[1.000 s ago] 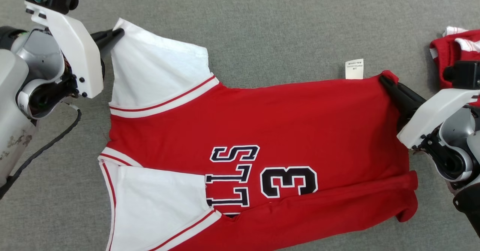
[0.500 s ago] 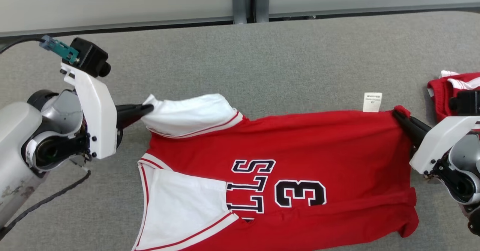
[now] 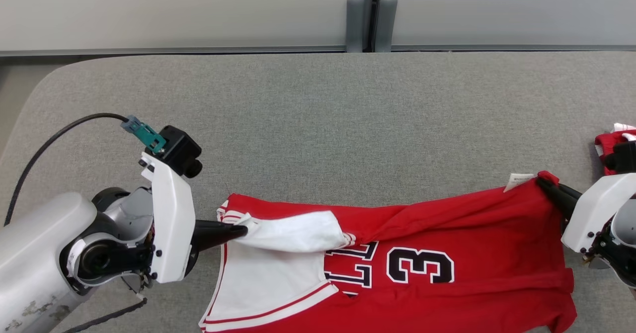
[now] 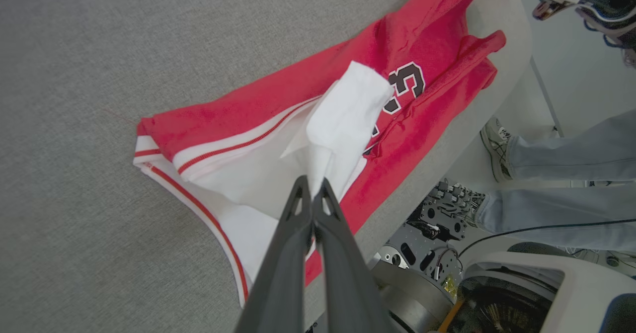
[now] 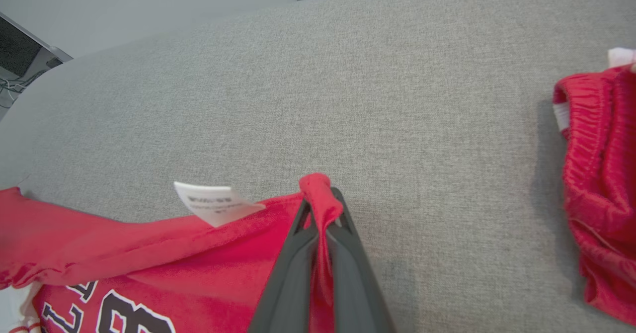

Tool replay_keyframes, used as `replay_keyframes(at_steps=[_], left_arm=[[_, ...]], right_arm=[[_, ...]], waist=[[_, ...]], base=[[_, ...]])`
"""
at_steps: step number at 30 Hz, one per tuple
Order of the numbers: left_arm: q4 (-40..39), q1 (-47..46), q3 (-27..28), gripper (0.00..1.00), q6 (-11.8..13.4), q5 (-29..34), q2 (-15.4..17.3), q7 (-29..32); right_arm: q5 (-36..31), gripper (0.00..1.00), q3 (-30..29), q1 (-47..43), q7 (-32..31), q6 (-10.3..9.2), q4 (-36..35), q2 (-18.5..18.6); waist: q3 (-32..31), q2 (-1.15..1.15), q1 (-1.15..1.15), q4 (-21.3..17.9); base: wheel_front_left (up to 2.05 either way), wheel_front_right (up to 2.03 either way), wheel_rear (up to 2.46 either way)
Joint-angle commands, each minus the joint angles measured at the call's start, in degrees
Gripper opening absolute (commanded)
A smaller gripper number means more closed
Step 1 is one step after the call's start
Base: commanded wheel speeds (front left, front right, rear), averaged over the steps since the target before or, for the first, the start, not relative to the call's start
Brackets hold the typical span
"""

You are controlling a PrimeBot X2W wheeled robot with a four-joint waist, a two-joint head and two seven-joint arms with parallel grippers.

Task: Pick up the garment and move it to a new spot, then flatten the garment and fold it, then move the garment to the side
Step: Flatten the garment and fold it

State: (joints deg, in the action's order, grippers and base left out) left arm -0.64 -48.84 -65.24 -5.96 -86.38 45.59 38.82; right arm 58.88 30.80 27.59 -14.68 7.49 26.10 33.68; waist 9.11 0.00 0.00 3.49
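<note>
The grey desk (image 3: 318,124) is carrying the garment (image 3: 447,233), a red jersey sprawling along the near edge. The left pincer (image 3: 243,231) is gripping the garment's white sleeve (image 3: 293,236), holding it across the lettering (image 3: 357,268). The right pincer (image 3: 544,183) is pinching the garment's hem corner (image 3: 546,176), beside the white label (image 3: 519,181).

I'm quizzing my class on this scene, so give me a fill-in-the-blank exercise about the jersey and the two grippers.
The left gripper is shut on the jersey's ____ sleeve.
The right gripper pinches a ____ corner of the jersey.
The number printed on the jersey is ____.
A white label sticks out beside the ____ gripper.
Missing words: white, red, 3, right.
</note>
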Motion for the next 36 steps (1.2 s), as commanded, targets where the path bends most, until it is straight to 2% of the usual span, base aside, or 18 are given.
replay_keyframes(at_steps=[1, 20, 32, 33, 34, 35, 36], left_arm=[[-0.22, 0.58, -0.16, 0.00, 0.32, -0.47, -0.04, 0.30], [0.24, 4.11, -2.79, 0.00, 0.88, -2.58, 0.60, 3.30], [1.21, 5.41, -3.80, 0.00, 1.59, -3.75, 0.86, 5.27], [1.40, 5.54, -3.88, 0.00, 1.57, -4.01, 0.76, 5.49], [1.58, 5.72, -3.97, 0.00, 1.54, -4.23, 0.66, 5.87], [1.78, 5.83, -4.08, 0.00, 1.48, -4.31, 0.57, 5.99], [1.96, 5.94, -4.17, 0.00, 1.42, -4.27, 0.45, 6.11]], right_arm=[[0.39, 0.00, 0.11, -0.36, -0.05, 0.02, -0.18, 0.69], [6.31, 0.00, 6.11, -3.32, -6.29, 0.02, -8.53, 9.12], [7.57, 0.01, 8.54, -4.15, -13.10, 0.02, -7.95, 9.59], [7.38, 0.32, 8.57, -4.04, -13.29, 0.02, -7.69, 9.45], [7.17, 0.49, 8.61, -3.92, -13.55, 0.02, -7.50, 9.33], [7.15, 0.91, 8.61, -3.90, -13.89, 0.02, -7.23, 9.16], [7.05, 1.00, 8.58, -3.86, -14.15, 0.02, -6.99, 9.02]], waist=[[0.29, 0.00, 0.00, 0.24], [0.64, 0.00, 0.00, -0.16], [1.20, 0.00, 0.00, -0.60], [1.30, 0.00, 0.00, -0.63], [1.38, 0.00, 0.00, -0.66], [1.43, 0.00, 0.00, -0.69], [1.46, 0.00, 0.00, -0.72]], base=[[0.00, 0.00, 0.00], [0.00, 0.00, 0.00], [0.00, 0.00, 0.00], [0.00, 0.00, 0.00], [0.00, 0.00, 0.00], [0.00, 0.00, 0.00], [0.00, 0.00, 0.00]])
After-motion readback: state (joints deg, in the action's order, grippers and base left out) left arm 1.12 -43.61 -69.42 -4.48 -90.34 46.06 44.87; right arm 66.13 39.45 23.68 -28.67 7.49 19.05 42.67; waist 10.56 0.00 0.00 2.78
